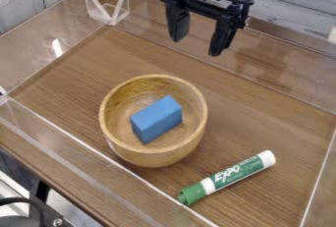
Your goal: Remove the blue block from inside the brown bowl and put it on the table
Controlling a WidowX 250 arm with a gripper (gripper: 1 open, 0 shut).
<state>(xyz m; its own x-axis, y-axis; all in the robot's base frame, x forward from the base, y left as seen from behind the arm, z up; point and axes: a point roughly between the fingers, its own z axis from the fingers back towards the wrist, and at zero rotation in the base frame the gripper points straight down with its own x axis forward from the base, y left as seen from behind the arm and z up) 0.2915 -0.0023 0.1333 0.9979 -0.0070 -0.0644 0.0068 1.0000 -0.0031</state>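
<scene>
The blue block [156, 120] lies flat inside the brown bowl [121, 101], a round light wooden bowl near the middle of the table [262, 103]. My gripper [197, 30] hangs at the back of the scene, above and behind the bowl, pointing down. Its two black fingers [175, 23] stand apart with nothing between them, so it is open. The block is fully in view and nothing touches it.
A green-and-white Expo marker [229, 178] lies on the table in front and to the right of the bowl. Low clear acrylic walls [59, 44] edge the tabletop, with a clear corner piece [108, 10] at the back left.
</scene>
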